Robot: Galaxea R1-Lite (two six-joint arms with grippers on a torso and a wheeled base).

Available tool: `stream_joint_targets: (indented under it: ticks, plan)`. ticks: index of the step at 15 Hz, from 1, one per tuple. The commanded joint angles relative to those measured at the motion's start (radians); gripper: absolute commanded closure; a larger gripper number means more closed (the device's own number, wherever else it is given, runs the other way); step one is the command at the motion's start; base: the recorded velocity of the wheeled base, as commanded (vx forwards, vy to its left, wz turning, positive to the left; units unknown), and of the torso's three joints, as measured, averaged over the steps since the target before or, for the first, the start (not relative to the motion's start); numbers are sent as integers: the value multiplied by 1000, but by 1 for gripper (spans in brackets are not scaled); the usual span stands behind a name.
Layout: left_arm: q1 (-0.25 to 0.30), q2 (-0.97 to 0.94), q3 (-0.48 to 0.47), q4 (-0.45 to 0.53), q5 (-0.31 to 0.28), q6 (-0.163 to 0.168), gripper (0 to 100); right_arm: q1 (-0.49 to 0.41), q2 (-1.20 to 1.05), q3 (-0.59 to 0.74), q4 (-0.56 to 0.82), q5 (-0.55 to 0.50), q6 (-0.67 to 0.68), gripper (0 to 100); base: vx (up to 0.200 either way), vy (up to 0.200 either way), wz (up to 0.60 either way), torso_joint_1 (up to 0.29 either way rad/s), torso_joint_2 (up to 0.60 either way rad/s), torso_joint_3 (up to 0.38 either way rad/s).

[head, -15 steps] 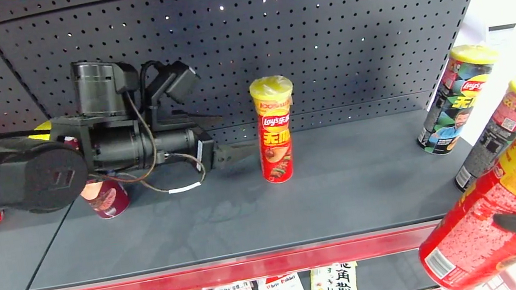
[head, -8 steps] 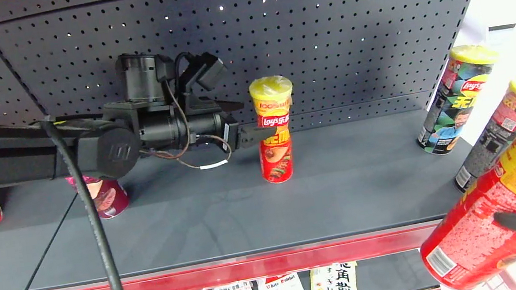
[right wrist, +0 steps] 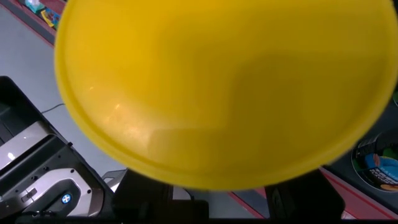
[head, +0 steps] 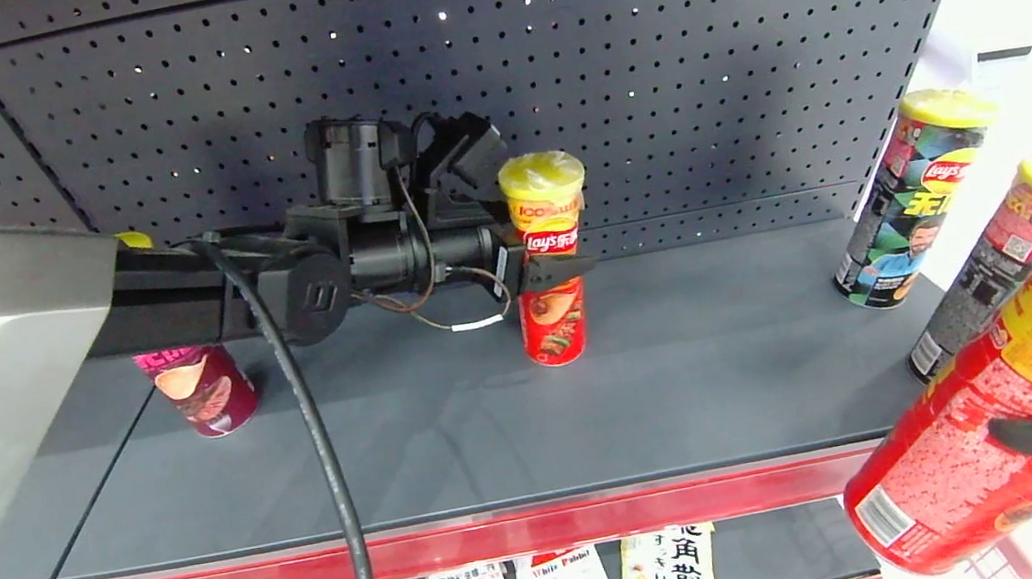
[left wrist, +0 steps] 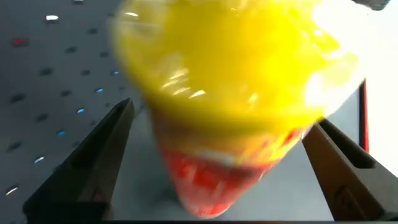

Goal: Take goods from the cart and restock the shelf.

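Restocking step: one can waits to go up, and another on the shelf is bracketed for a grip or a release; I cannot tell which.
Maroon can point(head: 206, 394): upright at the left of the shelf point(head: 691, 386), well apart from the gripper.
Left gripper point(head: 567, 260): reaches in from the left at mid-height of the middle can point(head: 556, 324).
Left fingers point(left wrist: 93, 168): spread wide, one on each side of the can, with a gap showing on both sides in the wrist view.
Middle can: red with a yellow lid, upright on the shelf, near the pegboard back point(head: 645, 59).
Free shelf: bare grey surface to the right of the middle can and in front of it.
Two further cans: a green-and-black can point(head: 908, 204) and a dark can point(head: 1017, 259) at the shelf's right end; I cannot tell whether they rest on the shelf or in the cart.
Held can point(head: 947, 481): red with a yellow lid, tilted in the air off the shelf's front right corner.
Right gripper point(head: 1019, 421): one dark finger lies across the can, so it appears to be clamped on it.
Next move, left: close evenly or draw straight back. The tall, narrow can would probably tip under a sideways nudge.
Next move, right: probably bring the held can upright and set it on the free shelf beside the middle can.
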Motion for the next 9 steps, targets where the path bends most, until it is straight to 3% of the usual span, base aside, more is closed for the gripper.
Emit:
stream_joint_targets:
  ticks: [1,4,5,7,9]
  plan:
    - [-3,36,-31,0,-2,-3,0,1,1,0,0,0,-1,100,0,0,0,0,0,0]
    - [-11,63,-57,0,-3,-2,0,1,1,0,0,-1,-1,100,0,0,0,0,0,0]
    - [-12,68,-59,0,-5,-2,100,1,2,0,0,0,-1,100,0,0,0,0,0,0]
    - [-17,68,-54,1,-5,-11,100,1,7,1,0,-1,-1,100,0,0,0,0,0,0]
    - [-24,57,-48,1,-5,-43,100,1,10,-2,0,0,-1,100,0,0,0,0,0,0]
